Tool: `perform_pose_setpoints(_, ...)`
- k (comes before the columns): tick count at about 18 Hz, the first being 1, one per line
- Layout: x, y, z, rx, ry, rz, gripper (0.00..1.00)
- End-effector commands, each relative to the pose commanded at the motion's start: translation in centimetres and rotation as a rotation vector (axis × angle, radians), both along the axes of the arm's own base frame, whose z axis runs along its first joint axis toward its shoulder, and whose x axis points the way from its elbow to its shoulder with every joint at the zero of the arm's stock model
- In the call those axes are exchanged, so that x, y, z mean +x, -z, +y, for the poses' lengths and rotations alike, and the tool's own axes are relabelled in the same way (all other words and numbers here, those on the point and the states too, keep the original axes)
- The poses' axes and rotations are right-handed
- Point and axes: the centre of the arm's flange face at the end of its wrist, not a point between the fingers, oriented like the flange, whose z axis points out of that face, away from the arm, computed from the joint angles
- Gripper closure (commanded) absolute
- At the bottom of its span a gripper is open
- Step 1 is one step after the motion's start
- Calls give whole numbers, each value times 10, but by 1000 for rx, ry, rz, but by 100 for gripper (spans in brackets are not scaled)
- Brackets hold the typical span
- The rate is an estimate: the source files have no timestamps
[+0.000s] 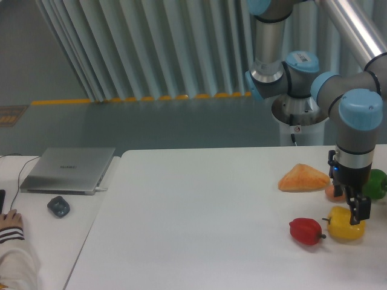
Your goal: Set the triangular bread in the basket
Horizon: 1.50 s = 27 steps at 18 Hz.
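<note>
While triangular bread (303, 178) lies on table (199, 229) | end effector (357, 208) just right

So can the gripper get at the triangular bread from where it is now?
Probably yes. The triangular bread lies bare on the table, nothing on it; the gripper hangs just beside it, over the yellow pepper.

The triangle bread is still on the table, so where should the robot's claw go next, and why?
Probably a small move toward the triangular bread. The gripper hangs over the yellow pepper, to the right of the bread and nearer the camera, and holds nothing, so it likely has to get above the bread before grabbing it. No basket shows.
</note>
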Motion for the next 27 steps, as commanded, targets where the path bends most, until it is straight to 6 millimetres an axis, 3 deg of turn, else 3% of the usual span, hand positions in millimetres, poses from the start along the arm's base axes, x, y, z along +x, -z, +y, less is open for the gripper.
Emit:
perform_pose_setpoints(6,10,17,1,18,1,24,0)
perform_pose_setpoints(18,6,1,6,22,-67,32,0)
perform_pose_setpoints(22,10,-9,19,34,-118,18,0)
perform_pose_setpoints(27,22,-5,36,57,-234,-2,0)
